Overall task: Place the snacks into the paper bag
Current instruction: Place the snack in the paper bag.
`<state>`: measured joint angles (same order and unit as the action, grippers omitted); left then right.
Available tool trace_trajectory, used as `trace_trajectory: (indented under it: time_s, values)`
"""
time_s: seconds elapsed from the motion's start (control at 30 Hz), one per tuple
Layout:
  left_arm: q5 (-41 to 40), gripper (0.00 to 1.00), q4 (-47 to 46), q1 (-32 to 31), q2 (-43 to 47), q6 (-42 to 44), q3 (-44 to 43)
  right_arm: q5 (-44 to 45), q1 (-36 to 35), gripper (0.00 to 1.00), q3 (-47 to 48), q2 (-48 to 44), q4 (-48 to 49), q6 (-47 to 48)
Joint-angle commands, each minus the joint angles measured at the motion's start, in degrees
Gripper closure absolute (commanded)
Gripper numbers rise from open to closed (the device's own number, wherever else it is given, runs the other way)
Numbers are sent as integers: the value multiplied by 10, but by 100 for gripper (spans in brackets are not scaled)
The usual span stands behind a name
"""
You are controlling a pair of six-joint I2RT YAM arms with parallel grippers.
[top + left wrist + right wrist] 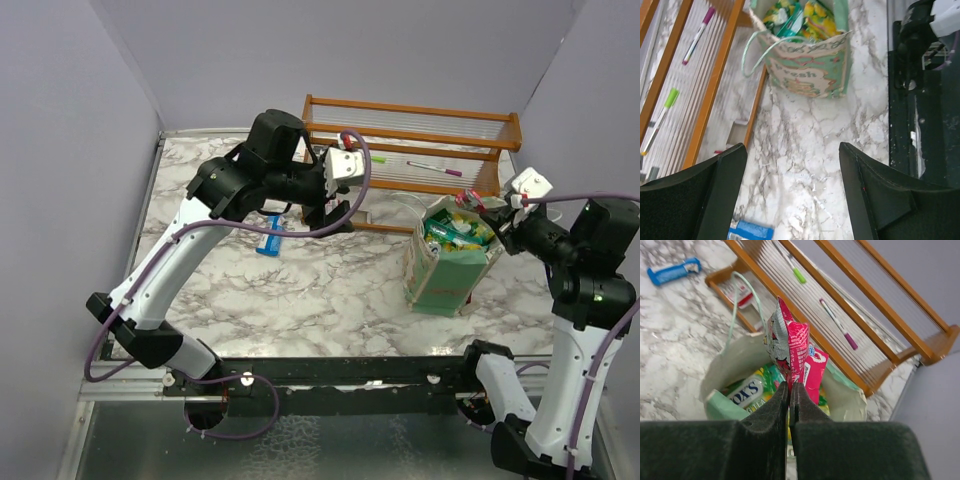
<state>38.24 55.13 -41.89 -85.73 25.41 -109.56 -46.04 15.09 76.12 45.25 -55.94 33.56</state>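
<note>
The rack runs along the back of the table, with two pens lying on its slats. The paper bag stands just before the rack's right half, packets inside it. Over the bag's mouth the right gripper pinches a lone packet. The bar wrapper lies on the table well left of the bag, before the rack's left end, and the left gripper hangs above the table between the two
</note>
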Motion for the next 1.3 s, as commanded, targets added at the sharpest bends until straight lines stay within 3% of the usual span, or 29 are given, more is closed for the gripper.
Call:
trace_trajectory:
  time_s: [0.0,0.33,0.87,1.07,1.27]
  values:
    - [-48,22,-29,26,33,-8,32,97,5,99,29,25,-78,69]
    - [-76,14,-47,64,46,-21,70,195,5,99,27,83,-137,117]
    - [-60,12,-83,134,59,-65,112,205,4,96,38,182,-162,109]
    - [-48,12,-101,168,74,-91,141,195,-1,89,21,195,-153,112]
    - [-56,11,-127,206,95,-128,188,178,-5,66,18,199,-147,111]
